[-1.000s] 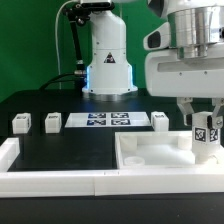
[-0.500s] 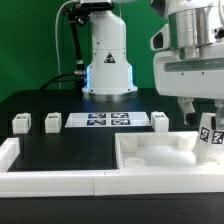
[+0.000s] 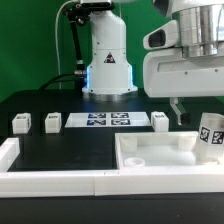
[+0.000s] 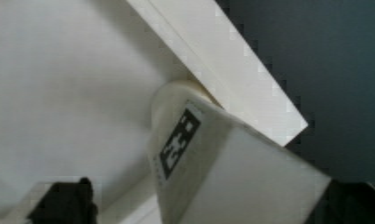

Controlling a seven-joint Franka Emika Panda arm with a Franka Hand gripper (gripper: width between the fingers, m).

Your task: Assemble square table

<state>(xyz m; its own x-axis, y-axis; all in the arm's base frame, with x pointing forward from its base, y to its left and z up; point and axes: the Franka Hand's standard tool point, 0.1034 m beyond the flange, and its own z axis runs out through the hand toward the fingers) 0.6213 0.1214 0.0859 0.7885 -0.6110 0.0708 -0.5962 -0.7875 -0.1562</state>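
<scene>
Moved: fingers [image 3: 178, 108] are open around the fourth leg [image 3: 210, 132] and spread wide, empty. That leg, clamped a second ago, now stands free with a slight lean.

Contents, from the exterior view's left to its right:
- First leg [image 3: 19, 124], second leg [image 3: 52, 122]: loose on the black tabletop [image 3: 70, 145], near each other, not touching.
- Marker board [image 3: 105, 120]: flat, in front of the robot base [image 3: 107, 60].
- Third leg [image 3: 160, 121]: loose, just beside the board's right end.
- Slab [image 3: 165, 160]: white, rimmed, lying flat at front right against the front rail [image 3: 50, 180].
- Fourth leg: at the slab's near right corner. The wrist view shows its tagged face [image 4: 184, 145] close against the rim. Whether it is seated cannot be told.

Handling, as judged: the legs are small, rigid, light plastic with smooth faces, so they are apt to tip or slip. Take each one across two opposite flat sides, around mid-height. The slab is stiff and too broad to span, so hold it by the rim or nudge it.
</scene>
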